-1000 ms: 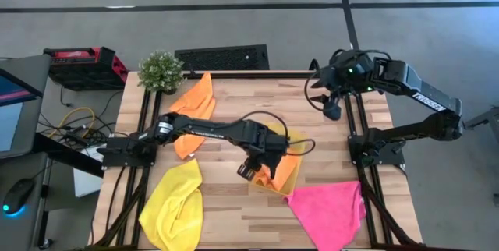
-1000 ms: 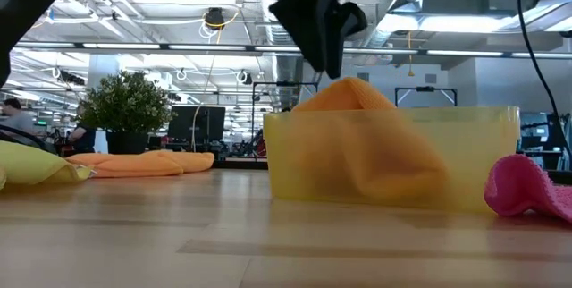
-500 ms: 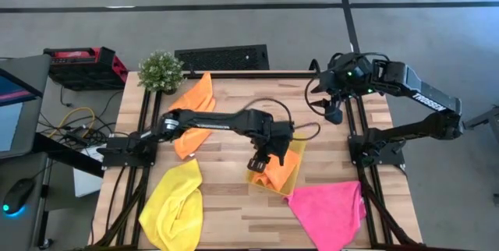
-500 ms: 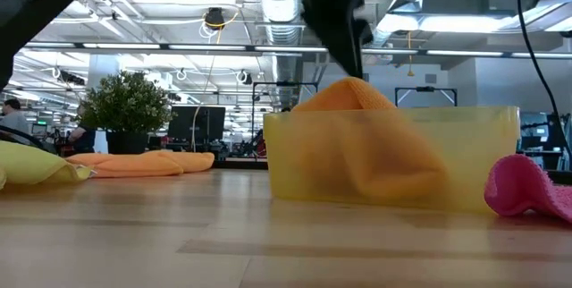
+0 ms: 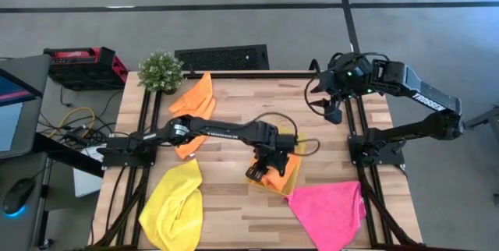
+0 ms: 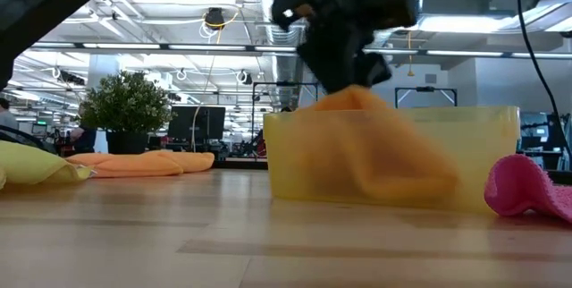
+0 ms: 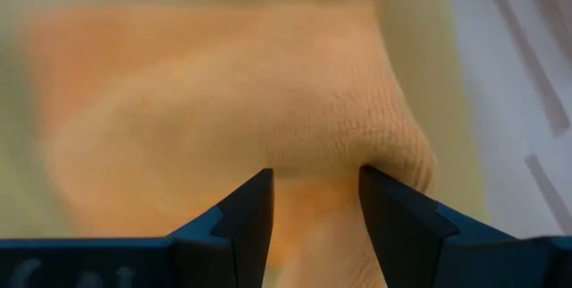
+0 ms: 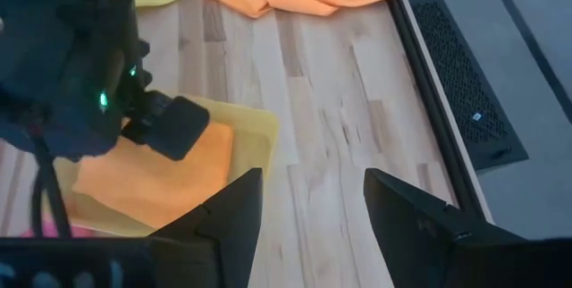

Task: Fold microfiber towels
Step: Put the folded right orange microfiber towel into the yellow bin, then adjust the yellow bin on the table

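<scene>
behind the wooden bench [image 5: 226, 196] a big open hall with ceiling pipes shows in the low view, and a small potted plant [image 5: 161, 70] stands at the bench's far left corner. 4 microfiber towels are out: 1 orange towel [image 5: 195, 111] lies loose near the plant, a yellow towel [image 5: 173, 204] sits at the near left, a pink towel [image 5: 331, 210] at the near right, and a second, folded orange towel [image 5: 282, 169] rests in the translucent yellow tray [image 5: 295, 181] mid-bench.

the left end effector [image 5: 263, 169] is low over the tray, its fingers [image 7: 246, 212] spread and released, straddling a raised ridge of the folded cloth without pinching it. the step looks like seating this towel in the tray. to do it well, press lightly and straight down so the fold flattens without sliding; avoid dragging sideways, since the soft cloth would bunch or unfold, and lift clear vertically so no fibres snag.

the right end effector [image 5: 333, 113] waits, unclenched and empty, above the bench's far right edge.
</scene>
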Controlling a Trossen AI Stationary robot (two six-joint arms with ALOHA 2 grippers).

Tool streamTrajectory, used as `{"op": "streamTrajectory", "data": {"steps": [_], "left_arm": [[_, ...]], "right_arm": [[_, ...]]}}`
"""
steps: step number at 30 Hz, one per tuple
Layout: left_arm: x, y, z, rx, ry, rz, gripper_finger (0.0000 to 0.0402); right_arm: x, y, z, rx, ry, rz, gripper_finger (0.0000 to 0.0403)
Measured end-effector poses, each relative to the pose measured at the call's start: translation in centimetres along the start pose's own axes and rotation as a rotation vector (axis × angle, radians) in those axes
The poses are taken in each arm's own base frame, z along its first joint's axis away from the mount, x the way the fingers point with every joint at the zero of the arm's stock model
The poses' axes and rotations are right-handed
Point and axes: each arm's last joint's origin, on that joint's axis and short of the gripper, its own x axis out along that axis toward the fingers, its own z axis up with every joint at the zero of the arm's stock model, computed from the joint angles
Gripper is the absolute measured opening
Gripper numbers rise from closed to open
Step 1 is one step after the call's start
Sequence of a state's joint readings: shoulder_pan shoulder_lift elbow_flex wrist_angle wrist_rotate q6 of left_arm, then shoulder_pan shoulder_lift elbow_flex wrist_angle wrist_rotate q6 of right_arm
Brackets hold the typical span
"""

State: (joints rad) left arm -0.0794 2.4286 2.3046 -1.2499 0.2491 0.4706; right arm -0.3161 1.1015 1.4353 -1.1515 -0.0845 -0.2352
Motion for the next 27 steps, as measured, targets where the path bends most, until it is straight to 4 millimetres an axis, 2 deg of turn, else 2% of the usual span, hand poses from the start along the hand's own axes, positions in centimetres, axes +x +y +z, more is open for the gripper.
{"op": "streamTrajectory", "data": {"steps": [2, 4, 7, 9, 12, 19, 22, 27], "left_arm": [[1.0, -0.1, 0.1, 0.003, 0.014, -0.01, 0.0158], [1.1, -0.1, 0.2, 0.004, 0.012, -0.009, 0.0158], [0.5, 0.2, 0.1, -0.026, 0.008, 0.004, 0.0158], [-0.6, 0.3, -0.1, -0.057, 0.024, 0.015, 0.0158], [-3.7, 0.3, -0.3, -0.083, -0.022, 0.074, 0.0158], [-10.9, -0.9, -1.6, -0.172, -0.092, 0.218, 0.0158], [-14.0, -1.9, -2.2, -0.211, -0.126, 0.315, 0.0158], [-17.3, -3.3, -3.2, -0.305, -0.165, 0.399, 0.0157]], "right_arm": [[0.0, 0.0, 0.0, 0.0, -0.001, 0.0, 0.0221], [0.0, 0.0, 0.0, 0.0, 0.0, 0.0, 0.0221], [0.0, 0.0, 0.0, 0.0, 0.0, -0.001, 0.0221], [0.0, 0.0, 0.0, 0.0, 0.001, -0.003, 0.0221], [0.0, 0.0, 0.0, 0.0, 0.002, -0.003, 0.0221], [0.3, 0.4, -0.1, -0.016, 0.032, 0.032, 0.0221], [1.8, 0.9, 0.5, -0.042, 0.072, 0.081, 0.0221], [6.1, 2.2, 1.9, -0.09, 0.162, 0.165, 0.0221]]}}
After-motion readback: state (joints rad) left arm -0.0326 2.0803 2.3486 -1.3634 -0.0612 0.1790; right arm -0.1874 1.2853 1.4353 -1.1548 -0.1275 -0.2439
